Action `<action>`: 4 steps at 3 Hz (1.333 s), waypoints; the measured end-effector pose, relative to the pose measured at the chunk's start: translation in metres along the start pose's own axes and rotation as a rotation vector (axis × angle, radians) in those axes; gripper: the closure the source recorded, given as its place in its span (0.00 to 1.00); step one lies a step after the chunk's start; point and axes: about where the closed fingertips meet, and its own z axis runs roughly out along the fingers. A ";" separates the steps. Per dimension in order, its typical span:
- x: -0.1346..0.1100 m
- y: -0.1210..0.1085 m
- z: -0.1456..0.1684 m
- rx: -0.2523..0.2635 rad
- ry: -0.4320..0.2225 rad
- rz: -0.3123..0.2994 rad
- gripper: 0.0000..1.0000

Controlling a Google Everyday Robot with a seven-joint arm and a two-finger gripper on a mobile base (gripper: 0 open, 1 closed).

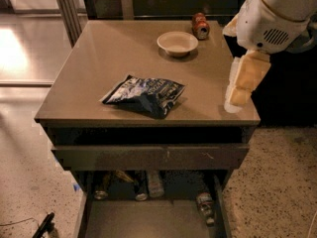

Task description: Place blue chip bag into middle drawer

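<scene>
Arm (277, 14) above the counter (99, 53) at its right edge
The gripper (235, 95) hangs pointing down, near the front right corner
</scene>
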 end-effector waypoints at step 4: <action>-0.069 -0.055 0.048 -0.027 -0.174 -0.034 0.00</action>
